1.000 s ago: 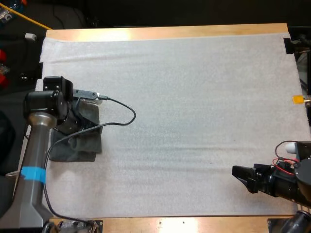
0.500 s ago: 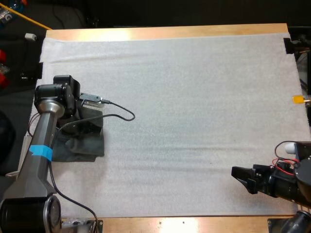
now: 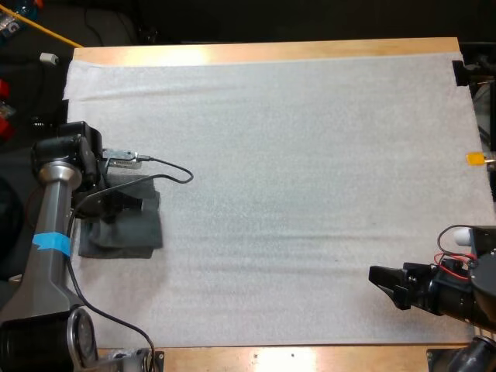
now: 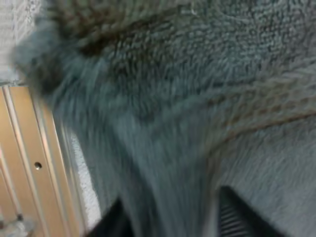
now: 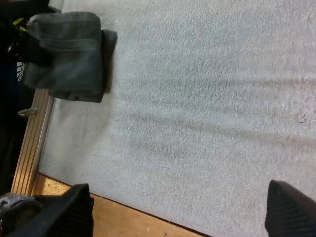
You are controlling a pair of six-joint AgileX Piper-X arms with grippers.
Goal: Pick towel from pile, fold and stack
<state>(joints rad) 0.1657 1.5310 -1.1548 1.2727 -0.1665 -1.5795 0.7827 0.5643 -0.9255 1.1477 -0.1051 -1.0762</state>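
Observation:
A dark grey-green folded towel [image 3: 128,232] lies at the left edge of the mat, about halfway down. My left gripper [image 3: 116,208] is down on its far part. Seen from the left wrist, the towel [image 4: 197,98] is very close, and a fold of it runs down between the two black fingers of my left gripper [image 4: 175,222], which press on it from both sides. My right gripper [image 3: 385,280] is held high over the near right of the mat, far from the towel, its fingers wide apart around bare mat [image 5: 180,212]. The right wrist view has the towel [image 5: 69,54] far off.
The white mat [image 3: 294,170] covers most of the wooden table [image 3: 271,50]. A metal rail [image 5: 29,143] runs along the mat's left side, right beside the towel, and it passes close under the left gripper [image 4: 29,163].
My left arm swung a little right and far, then back left toward the mat's edge, and the towel under it shifted and flattened. The right arm stayed still.

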